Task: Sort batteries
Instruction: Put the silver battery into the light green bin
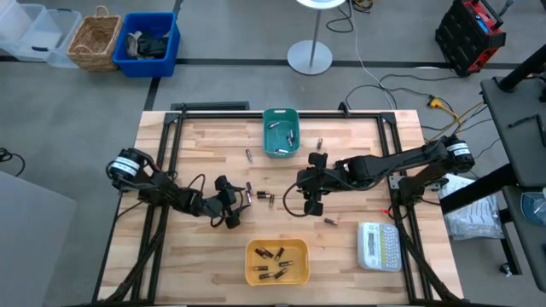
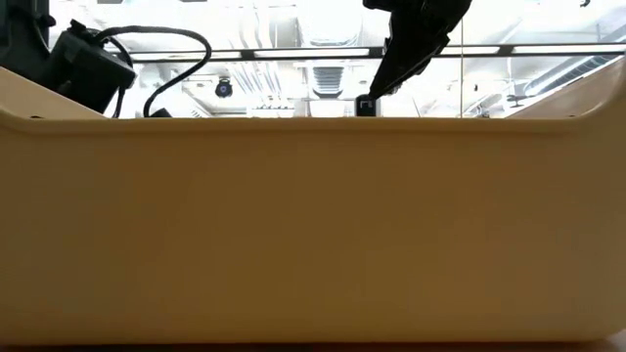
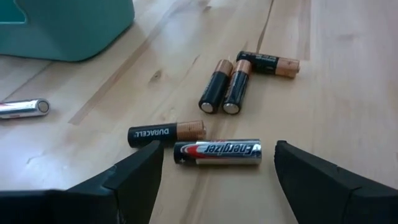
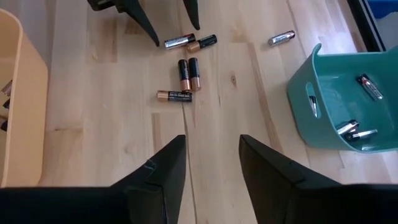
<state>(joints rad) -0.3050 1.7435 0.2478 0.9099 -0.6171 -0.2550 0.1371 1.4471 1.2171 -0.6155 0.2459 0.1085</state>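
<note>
Left gripper [image 3: 214,171]: fingers spread wide, low over the wooden table [image 1: 358,256], straddling a silver Energizer battery [image 3: 217,151] that lies flat beside a black-and-copper Duracell battery [image 3: 166,132].
Right gripper [image 4: 211,165]: fingers apart, holding nothing, hovering mid-table between the two bins.
Loose batteries: three more Duracell cells [image 4: 186,78] lie clustered near the centre; a silver one [image 4: 281,38] sits by the teal bin.
Teal bin [image 1: 281,132]: far side, holds several silvery cells.
Yellow bin [image 1: 277,262]: near side, holds several dark cells.
Label maker [image 1: 379,246]: near right corner.
</note>
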